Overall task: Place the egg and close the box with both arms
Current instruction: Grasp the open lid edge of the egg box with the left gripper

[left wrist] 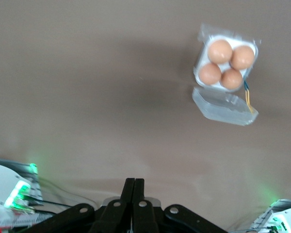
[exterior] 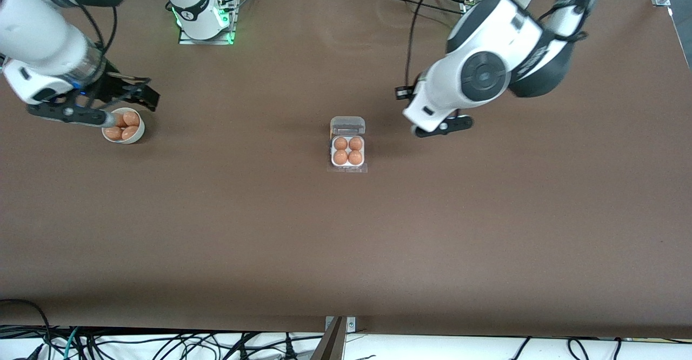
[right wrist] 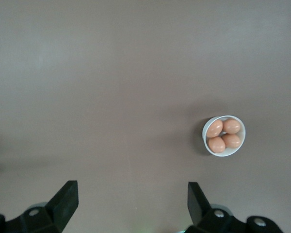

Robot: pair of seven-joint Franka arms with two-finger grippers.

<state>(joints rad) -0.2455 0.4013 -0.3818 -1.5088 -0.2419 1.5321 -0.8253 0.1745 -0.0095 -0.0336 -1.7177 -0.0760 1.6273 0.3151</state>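
- The egg carton (exterior: 347, 152) sits on the table (exterior: 346, 241) about midway between the 2 arms' ends, with 4 eggs (exterior: 347, 151) in its 4 cells.
- Its lid (exterior: 347, 126) lies open, on the side farther from the front camera.
- A bowl (exterior: 125, 131) holding 4 eggs (right wrist: 223, 134) stands toward the right arm's end, well apart from the carton.
- The right pincer (exterior: 132, 96) hangs high over bare table beside the bowl.
- The left pincer (exterior: 443, 127) hangs over bare table beside the carton, toward the left arm's end.
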